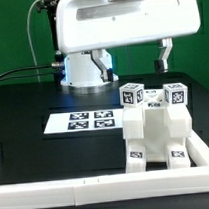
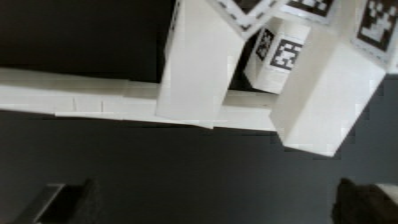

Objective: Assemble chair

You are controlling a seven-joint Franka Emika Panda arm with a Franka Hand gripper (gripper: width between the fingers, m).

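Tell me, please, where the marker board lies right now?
In the exterior view the marker board lies flat on the black table, left of the chair and before the robot's base.

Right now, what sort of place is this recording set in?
Probably a robotics lab bench: a black tabletop with a flat white marker board, a white border rail and tagged white blocky plastic chair pieces under a white robot arm.

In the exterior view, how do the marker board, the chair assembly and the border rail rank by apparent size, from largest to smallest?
1. Border rail: it spans the whole picture width.
2. Chair assembly.
3. Marker board.

The chair assembly stands nearer to the camera than the marker board, so their order is unsure.
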